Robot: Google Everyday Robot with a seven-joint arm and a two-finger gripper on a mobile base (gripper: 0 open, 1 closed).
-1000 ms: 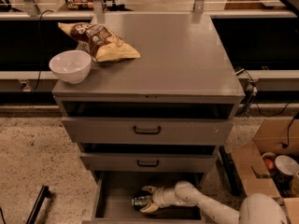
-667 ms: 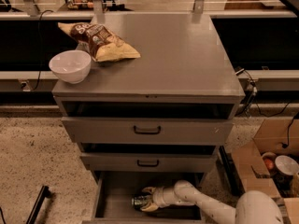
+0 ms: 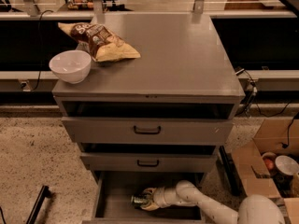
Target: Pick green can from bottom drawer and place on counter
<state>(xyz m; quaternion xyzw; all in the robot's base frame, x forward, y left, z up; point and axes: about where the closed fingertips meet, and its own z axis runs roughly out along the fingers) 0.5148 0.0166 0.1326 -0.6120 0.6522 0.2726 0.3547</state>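
Observation:
The green can (image 3: 138, 200) lies on its side in the open bottom drawer (image 3: 117, 190), near the middle of its grey tray. My gripper (image 3: 145, 200) reaches into the drawer from the lower right on its white arm (image 3: 201, 202). Its fingers (image 3: 150, 191) are closed above and below the can, whose silver end sticks out to the left. The can rests low in the drawer. The counter (image 3: 177, 55) is the wide grey cabinet top above.
A white bowl (image 3: 70, 66) and a crumpled chip bag (image 3: 99, 41) sit on the counter's left side. Two upper drawers with black handles (image 3: 147, 130) are slightly ajar. A cardboard box (image 3: 266, 164) with items stands on the floor at right.
The arm's near end has shifted slightly left. The gripper and the can have stayed almost in the same spot in the drawer.

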